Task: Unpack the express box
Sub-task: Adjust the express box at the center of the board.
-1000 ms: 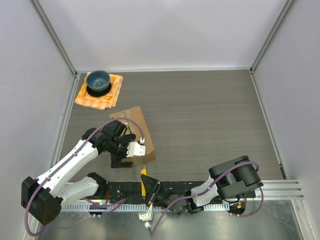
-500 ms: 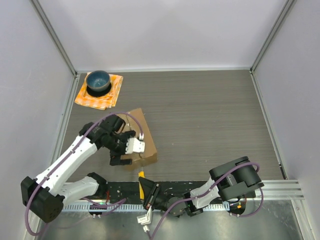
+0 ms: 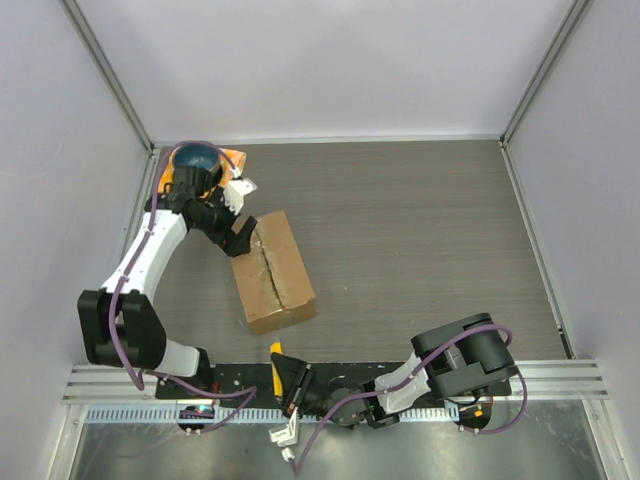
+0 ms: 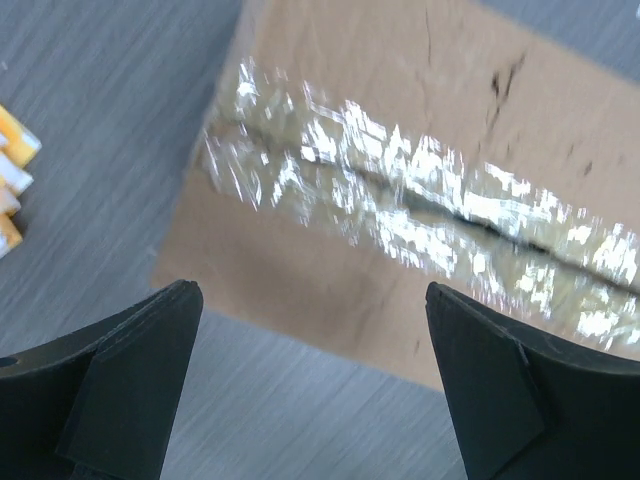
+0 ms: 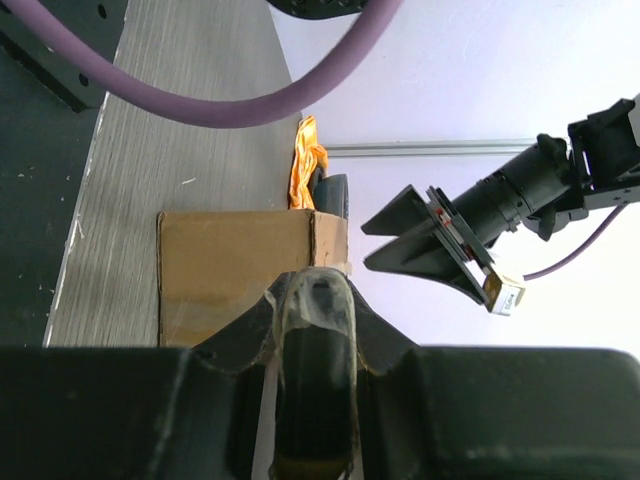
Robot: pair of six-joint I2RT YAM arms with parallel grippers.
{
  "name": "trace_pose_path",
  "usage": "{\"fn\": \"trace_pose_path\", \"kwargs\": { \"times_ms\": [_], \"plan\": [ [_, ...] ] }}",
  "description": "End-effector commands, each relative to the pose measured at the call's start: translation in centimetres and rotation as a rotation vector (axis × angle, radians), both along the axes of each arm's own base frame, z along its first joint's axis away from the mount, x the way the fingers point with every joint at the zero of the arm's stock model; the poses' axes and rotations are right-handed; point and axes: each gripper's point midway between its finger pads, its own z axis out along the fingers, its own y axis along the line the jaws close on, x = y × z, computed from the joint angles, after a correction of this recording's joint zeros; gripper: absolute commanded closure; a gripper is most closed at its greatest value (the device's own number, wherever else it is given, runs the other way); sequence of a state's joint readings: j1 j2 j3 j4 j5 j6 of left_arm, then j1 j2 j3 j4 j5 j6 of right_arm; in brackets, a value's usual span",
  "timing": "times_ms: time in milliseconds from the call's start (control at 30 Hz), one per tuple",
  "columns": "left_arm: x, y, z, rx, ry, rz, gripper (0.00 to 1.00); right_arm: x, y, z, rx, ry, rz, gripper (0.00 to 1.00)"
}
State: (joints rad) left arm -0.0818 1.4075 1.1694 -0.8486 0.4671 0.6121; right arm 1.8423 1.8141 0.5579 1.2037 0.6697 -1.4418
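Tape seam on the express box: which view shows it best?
Left wrist: the tape seam crosses the frame close up, glinting along the express box. Top external shows the whole box, the seam only a thin line. Right wrist shows only a side face.

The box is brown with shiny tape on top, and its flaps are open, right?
No. The box is brown with shiny tape on top, but its flaps are shut, sealed along the seam. The left wrist view shows it.

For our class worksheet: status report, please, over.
Left gripper open above far end of express box. Right gripper shut on taped tool, near base. Box taped shut. Blue bowl close beside left arm.
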Motion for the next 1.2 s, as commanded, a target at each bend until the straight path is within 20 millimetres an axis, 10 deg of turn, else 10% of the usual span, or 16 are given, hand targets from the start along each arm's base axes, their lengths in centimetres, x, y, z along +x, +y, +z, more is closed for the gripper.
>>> {"fn": "trace_pose_path", "kwargs": {
  "times_ms": [0,200,500,867,1167],
  "plan": [
    [4.3,-2.3,2.8,-0.172,-0.019,0.123,0.00,0.1,1.0,4.2,0.234,0.079,0.010,0.99],
    [7.0,-5.0,2.4,-0.275,0.052,0.053,0.00,0.3,0.6,4.2,0.230,0.078,-0.001,0.99],
    [4.0,-10.1,-2.1,-0.268,0.310,-0.266,0.00,0.7,0.6,4.0,0.236,0.089,-0.003,0.99],
    [-1.0,-13.7,-1.1,-0.278,0.336,-0.454,0.00,1.0,0.4,3.9,0.236,0.111,-0.008,0.99],
    [1.2,-11.7,4.3,-0.235,0.177,-0.353,0.00,-0.6,0.0,4.2,0.204,0.143,0.017,0.99]
  ]
}}
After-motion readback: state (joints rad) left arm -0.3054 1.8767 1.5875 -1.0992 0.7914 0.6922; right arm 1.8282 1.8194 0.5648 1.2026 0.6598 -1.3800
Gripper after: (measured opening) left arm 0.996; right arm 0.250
